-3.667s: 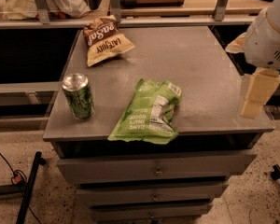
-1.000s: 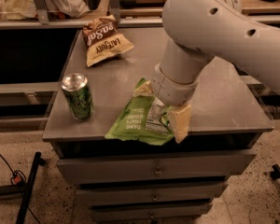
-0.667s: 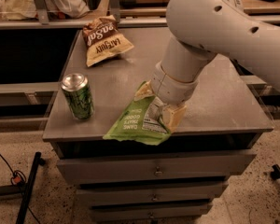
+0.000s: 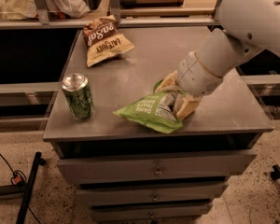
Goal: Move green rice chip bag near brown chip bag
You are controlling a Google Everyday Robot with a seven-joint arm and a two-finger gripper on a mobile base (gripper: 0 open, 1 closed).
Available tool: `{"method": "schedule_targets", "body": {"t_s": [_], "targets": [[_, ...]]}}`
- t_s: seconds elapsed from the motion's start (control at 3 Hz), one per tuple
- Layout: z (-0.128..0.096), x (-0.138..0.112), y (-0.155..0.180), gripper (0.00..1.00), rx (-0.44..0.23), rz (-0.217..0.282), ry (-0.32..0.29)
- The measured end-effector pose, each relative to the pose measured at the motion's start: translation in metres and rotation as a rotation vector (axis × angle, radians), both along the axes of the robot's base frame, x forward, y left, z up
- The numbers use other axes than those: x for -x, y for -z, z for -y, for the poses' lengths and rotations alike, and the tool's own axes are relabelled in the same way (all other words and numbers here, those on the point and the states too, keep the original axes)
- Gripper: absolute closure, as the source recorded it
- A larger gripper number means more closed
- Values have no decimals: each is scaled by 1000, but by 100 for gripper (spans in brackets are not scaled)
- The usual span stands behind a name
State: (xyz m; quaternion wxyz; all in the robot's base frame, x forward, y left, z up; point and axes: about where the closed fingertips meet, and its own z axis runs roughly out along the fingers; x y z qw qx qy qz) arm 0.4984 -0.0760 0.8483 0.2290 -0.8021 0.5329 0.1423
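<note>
The green rice chip bag (image 4: 147, 112) lies near the front edge of the grey cabinet top (image 4: 144, 64), its left end pointing at the can. My gripper (image 4: 178, 96) comes in from the right. Its tan fingers (image 4: 187, 107) are closed on the bag's right end, one above and one below. The brown chip bag (image 4: 104, 40) lies flat at the far left of the top, well apart from the green bag.
A green drink can (image 4: 78, 97) stands upright at the front left, a short way left of the green bag. The cabinet has drawers (image 4: 154, 171) below. A rail and shelf (image 4: 144, 21) run along the back. My white arm (image 4: 242, 36) covers the right side.
My gripper has closed on the bag's right end. The bag has turned and shifted, its left end now pointing toward the can.
</note>
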Motion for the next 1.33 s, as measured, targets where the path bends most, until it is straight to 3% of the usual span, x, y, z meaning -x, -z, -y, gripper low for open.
{"method": "schedule_targets", "body": {"t_s": [0.33, 0.67, 1.0, 1.33], "targets": [[21, -14, -19, 100, -60, -23, 186], [42, -43, -59, 100, -78, 55, 365], [50, -75, -94, 100, -98, 187, 460], [39, -104, -110, 100, -129, 329, 506]]}}
